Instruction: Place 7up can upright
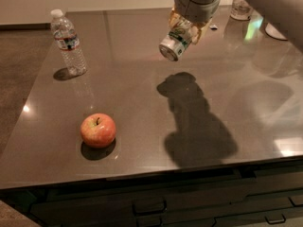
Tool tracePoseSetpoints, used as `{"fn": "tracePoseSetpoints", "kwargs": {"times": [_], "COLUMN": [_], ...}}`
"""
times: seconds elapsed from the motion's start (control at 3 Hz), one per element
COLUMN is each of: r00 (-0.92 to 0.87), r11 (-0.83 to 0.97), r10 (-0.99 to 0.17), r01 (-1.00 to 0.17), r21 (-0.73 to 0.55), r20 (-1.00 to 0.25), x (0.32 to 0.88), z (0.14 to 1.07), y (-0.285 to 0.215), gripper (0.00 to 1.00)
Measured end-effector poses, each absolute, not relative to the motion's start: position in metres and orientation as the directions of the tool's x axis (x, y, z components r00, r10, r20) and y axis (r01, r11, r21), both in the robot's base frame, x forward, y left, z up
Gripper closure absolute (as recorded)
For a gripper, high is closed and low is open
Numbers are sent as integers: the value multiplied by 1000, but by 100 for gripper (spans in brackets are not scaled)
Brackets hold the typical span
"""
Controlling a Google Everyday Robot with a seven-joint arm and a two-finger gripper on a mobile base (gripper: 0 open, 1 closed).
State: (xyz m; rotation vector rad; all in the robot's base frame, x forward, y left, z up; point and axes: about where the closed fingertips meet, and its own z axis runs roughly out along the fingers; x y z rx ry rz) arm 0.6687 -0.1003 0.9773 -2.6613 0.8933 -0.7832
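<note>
The 7up can [175,42] is a small can with a green and white label and a silver end. It hangs tilted in the air above the dark table [142,103], its silver end pointing down and to the left. My gripper [187,26] is shut on the can's upper part, at the top middle of the camera view. Their shadow falls on the table below and to the right.
A clear plastic water bottle [68,44] stands upright at the table's far left. A red apple [98,130] sits near the front left. A glass [240,8] and a white object [279,31] stand at the far right. Drawers [151,205] run under the front edge.
</note>
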Motion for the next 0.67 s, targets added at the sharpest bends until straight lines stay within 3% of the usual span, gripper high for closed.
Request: {"fn": "tracePoseSetpoints", "kwargs": {"times": [0.67], "r00": [643], "r11": [-883], "r10": [-459], "r01": [-255], "r21": [-394], "r20": [613], "x": [665], "z": [986], "y": [-81], "gripper": [100]}}
